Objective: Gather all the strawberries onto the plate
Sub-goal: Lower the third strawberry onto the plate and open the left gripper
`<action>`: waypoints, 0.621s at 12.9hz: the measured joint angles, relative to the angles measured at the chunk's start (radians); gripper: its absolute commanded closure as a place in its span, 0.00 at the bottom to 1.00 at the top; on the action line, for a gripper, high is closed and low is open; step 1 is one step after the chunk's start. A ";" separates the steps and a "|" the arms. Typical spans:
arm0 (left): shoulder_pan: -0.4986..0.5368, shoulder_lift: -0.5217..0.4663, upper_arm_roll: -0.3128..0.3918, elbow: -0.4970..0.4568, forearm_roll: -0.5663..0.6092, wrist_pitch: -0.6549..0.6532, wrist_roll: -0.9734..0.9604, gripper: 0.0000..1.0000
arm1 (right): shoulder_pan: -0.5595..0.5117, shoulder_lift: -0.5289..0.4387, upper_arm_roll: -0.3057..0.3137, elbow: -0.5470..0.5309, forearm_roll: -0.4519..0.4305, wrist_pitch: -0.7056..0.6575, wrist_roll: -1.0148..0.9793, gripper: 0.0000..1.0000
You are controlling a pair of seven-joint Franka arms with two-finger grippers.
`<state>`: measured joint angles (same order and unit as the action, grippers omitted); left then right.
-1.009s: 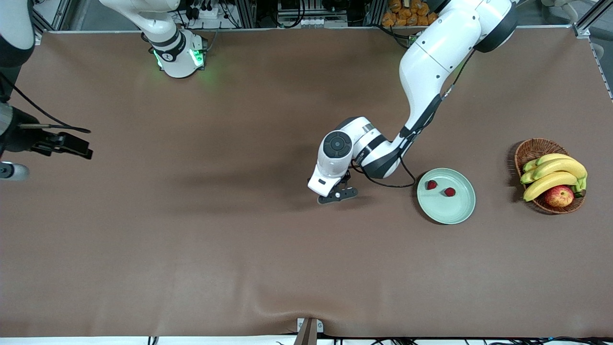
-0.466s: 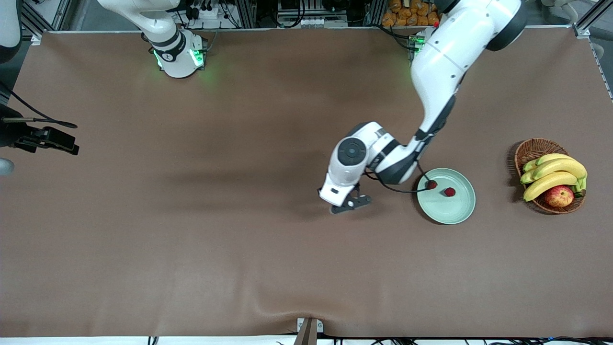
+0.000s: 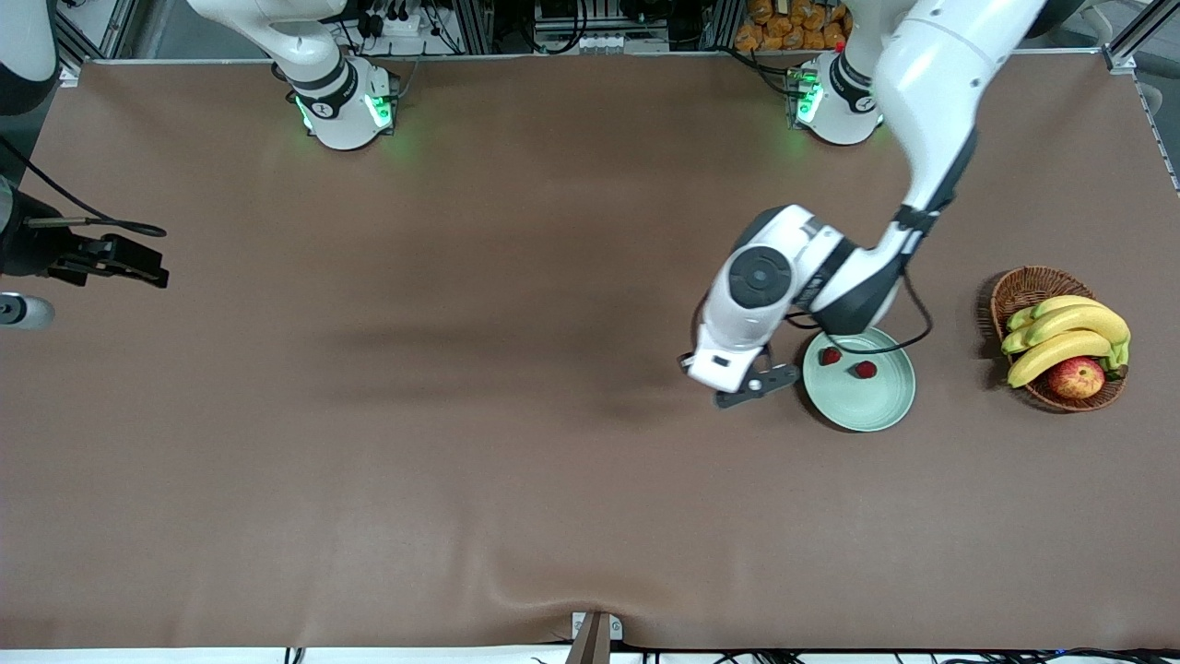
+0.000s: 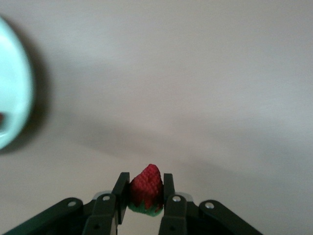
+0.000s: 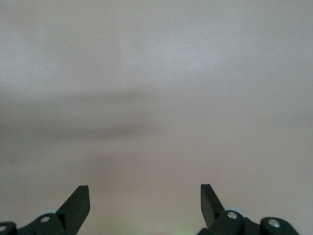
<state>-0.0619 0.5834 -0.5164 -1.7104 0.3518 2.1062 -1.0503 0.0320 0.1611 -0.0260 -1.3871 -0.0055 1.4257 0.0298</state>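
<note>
The left pincer [image 3: 758,385] hangs over bare worktop [image 3: 461,480] just beside the plate [image 3: 859,377], on the side toward the right arm's end, its fingers clamped on 1 strawberry [image 4: 146,190] — the left wrist view shows the red berry pinched between the 2 pads, green cap down. Nothing stands between the pincer and the plate's rim.

The pale green plate lies toward the left arm's end of the worktop and holds 2 strawberries [image 3: 831,356] [image 3: 865,370], close together but apart, in the half of the plate farther from the front camera. A black cable from the left arm loops over that part of the plate.

Against the picture a second ago, the left pincer has travelled from the middle of the worktop toward the plate; plate and its 2 berries have not shifted.

Nearer the left arm's edge of the worktop sits a wicker basket [image 3: 1025,286] with bananas [image 3: 1069,334] and an apple [image 3: 1076,377] in it.

The right pincer [image 5: 144,198] waits high over the worktop, just inside its right-arm edge, its fingers wide apart and holding nothing.
</note>
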 measured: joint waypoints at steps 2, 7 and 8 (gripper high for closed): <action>0.083 -0.003 -0.017 -0.023 0.000 -0.095 0.108 1.00 | -0.016 -0.001 0.028 0.000 0.000 -0.009 0.000 0.00; 0.204 -0.003 -0.016 -0.036 0.052 -0.155 0.317 1.00 | -0.026 -0.001 0.036 -0.006 0.000 -0.010 0.000 0.00; 0.218 0.000 -0.017 -0.039 0.100 -0.155 0.337 1.00 | -0.027 -0.001 0.036 -0.008 0.000 -0.010 0.000 0.00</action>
<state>0.1556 0.5831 -0.5331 -1.7490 0.4513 1.9509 -0.7130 0.0050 0.1604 0.0103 -1.3955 -0.0055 1.4158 0.0301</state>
